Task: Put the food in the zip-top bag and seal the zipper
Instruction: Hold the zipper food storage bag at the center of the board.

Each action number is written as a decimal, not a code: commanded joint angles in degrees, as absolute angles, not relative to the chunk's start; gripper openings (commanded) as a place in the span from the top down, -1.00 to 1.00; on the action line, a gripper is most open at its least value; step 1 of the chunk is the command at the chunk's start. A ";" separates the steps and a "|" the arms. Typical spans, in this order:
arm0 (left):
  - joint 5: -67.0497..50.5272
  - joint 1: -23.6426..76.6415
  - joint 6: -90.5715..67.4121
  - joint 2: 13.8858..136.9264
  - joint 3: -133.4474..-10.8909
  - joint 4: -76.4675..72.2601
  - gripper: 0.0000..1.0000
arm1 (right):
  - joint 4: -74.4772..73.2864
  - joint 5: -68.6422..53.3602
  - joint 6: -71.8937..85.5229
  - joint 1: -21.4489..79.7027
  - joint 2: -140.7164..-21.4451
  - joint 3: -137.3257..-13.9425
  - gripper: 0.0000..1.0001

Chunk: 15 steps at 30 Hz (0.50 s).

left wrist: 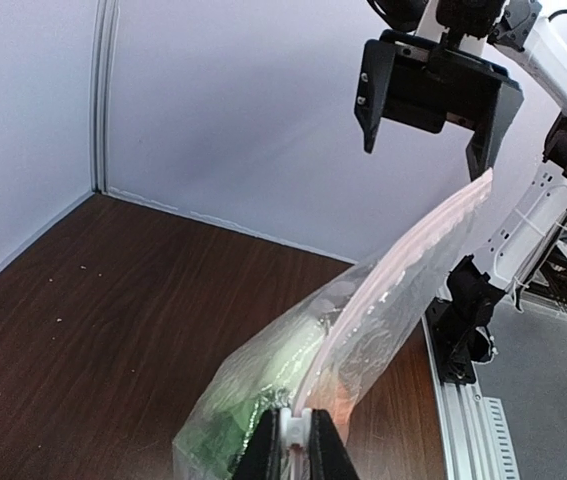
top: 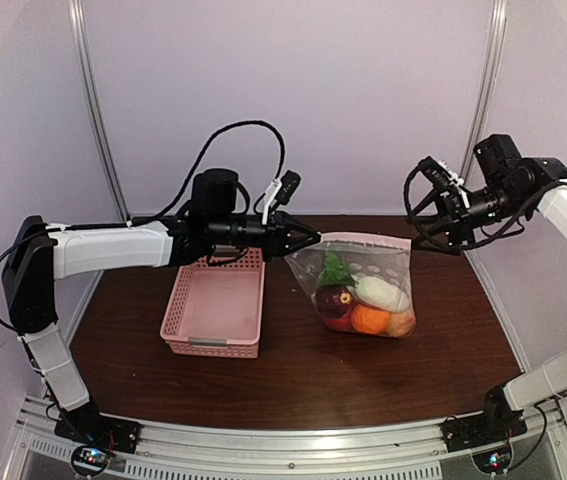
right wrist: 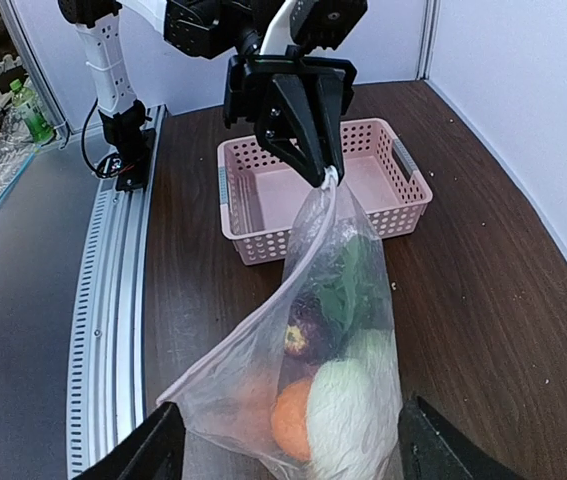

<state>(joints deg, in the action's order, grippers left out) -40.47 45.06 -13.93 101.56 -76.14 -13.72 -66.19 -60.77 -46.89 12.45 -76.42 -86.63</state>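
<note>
Plastic, clear, crinkly and white-dotted, makes the zip-top bag (top: 361, 262) resting on the dark table (top: 313, 385). Inside bulges the food (top: 363, 305): a white radish (top: 383, 292) with green leaves, a round orange piece (top: 369, 319), a maroon piece (top: 335, 298). The left claw (left wrist: 290, 440) clamps the pale zipper (left wrist: 403, 255) at one top corner of the bag; the right claw (left wrist: 423, 150) stands open by the other. A pink lattice basket (top: 213, 345) sits left of the bag.

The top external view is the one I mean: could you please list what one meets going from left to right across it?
basket → left gripper → bag → right gripper
</note>
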 commanded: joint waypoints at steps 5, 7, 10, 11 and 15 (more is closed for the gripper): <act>-40.74 45.09 -15.80 98.64 -74.21 -19.08 0.93 | -69.67 -59.06 -44.15 15.60 -77.18 -87.91 -0.47; -40.32 45.08 -15.77 98.38 -73.97 -18.91 0.94 | -71.93 -59.13 -45.21 15.91 -77.73 -88.73 -0.46; -39.97 45.09 -15.71 98.09 -73.67 -19.13 0.93 | -70.71 -58.37 -44.08 17.27 -76.91 -86.93 -0.45; -39.97 45.09 -15.92 98.09 -73.59 -19.30 0.93 | -69.04 -57.98 -43.04 17.88 -76.38 -85.89 -0.44; -39.19 45.04 -16.14 98.26 -73.74 -18.77 0.94 | -63.70 -56.54 -39.33 20.31 -74.12 -82.63 -0.44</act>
